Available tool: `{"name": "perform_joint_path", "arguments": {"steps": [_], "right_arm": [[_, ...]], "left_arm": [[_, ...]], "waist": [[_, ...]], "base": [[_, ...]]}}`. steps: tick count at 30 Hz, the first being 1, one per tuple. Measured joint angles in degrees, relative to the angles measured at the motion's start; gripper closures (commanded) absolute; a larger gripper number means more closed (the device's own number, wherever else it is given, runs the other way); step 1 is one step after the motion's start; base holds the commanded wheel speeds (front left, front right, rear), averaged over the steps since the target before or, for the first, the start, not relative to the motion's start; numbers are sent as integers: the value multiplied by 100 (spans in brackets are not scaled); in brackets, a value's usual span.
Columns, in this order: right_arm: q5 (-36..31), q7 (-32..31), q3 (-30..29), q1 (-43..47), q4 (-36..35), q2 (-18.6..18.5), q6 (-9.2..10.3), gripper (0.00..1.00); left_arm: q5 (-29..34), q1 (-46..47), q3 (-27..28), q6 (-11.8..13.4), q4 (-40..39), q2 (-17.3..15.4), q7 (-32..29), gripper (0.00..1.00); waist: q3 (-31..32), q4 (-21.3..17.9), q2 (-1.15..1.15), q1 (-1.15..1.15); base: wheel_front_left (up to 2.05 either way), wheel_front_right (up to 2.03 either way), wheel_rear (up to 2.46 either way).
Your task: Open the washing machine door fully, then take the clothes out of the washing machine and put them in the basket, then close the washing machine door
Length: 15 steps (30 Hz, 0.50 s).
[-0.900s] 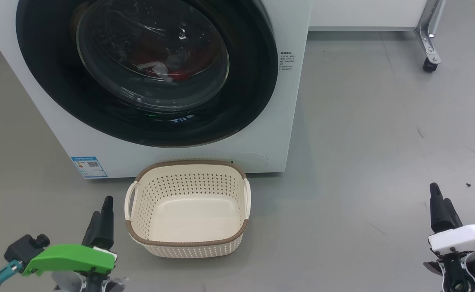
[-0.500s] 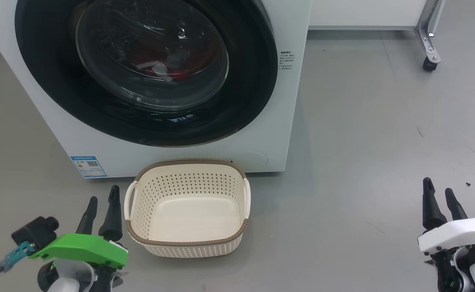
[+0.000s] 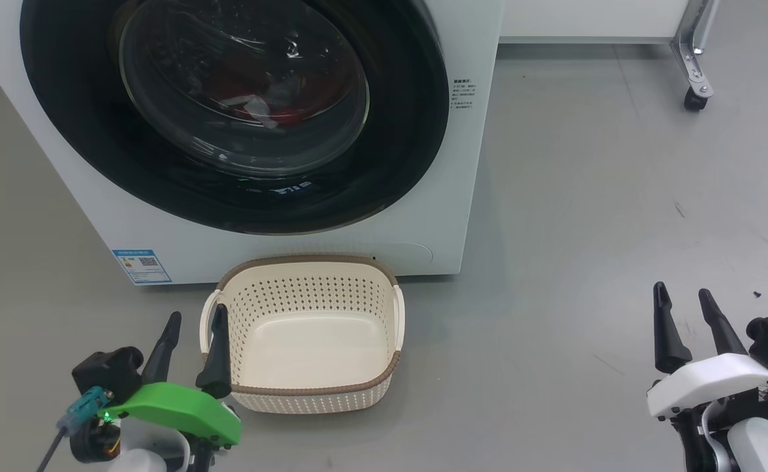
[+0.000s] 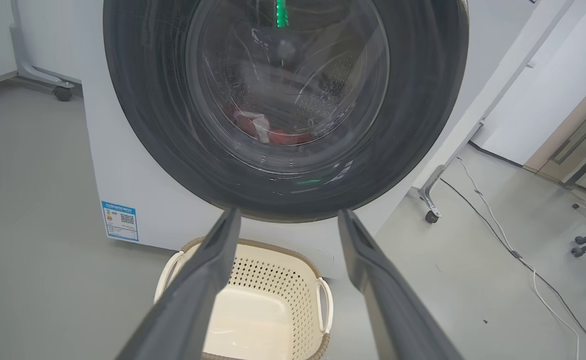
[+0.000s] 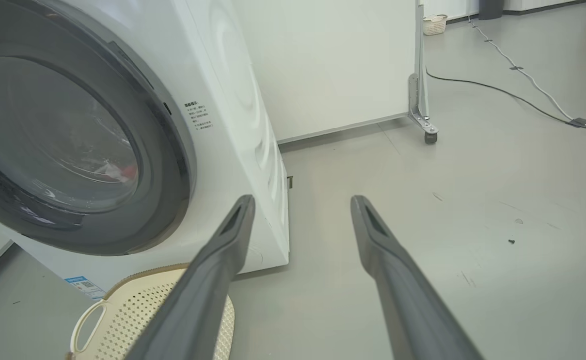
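Smooth grey floor (image 3: 587,196), white wall panel (image 5: 333,60) on castered metal leg (image 5: 418,100), cables (image 5: 518,69) trailing across the floor

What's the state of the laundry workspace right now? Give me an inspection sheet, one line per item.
Surface: grey floor, scuffed in places.
Job's things: washing machine door shut; red and white clothes inside, behind the glass; basket empty, on the floor before the washing machine.
Clutter: small dark specks on the floor.
Grippers: left gripper open, beside the basket; right gripper open, over bare floor.
Cables: black cable and white cable trailing across the floor.
Surroundings: castor-footed metal frame, white wall.
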<state>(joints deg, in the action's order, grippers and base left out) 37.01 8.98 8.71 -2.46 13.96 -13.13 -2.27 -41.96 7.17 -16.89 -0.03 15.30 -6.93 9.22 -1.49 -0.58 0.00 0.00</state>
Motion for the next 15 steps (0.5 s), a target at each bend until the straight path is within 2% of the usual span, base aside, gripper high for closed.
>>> {"name": "perform_joint_path", "arguments": {"steps": [15], "right_arm": [[-1057,304,250,-2,5,11,146,0]], "left_arm": [[1088,0,-263,283,107,34,305,0]], "waist": [[-85,-17,0,0]], "base": [[0,0,0]]}}
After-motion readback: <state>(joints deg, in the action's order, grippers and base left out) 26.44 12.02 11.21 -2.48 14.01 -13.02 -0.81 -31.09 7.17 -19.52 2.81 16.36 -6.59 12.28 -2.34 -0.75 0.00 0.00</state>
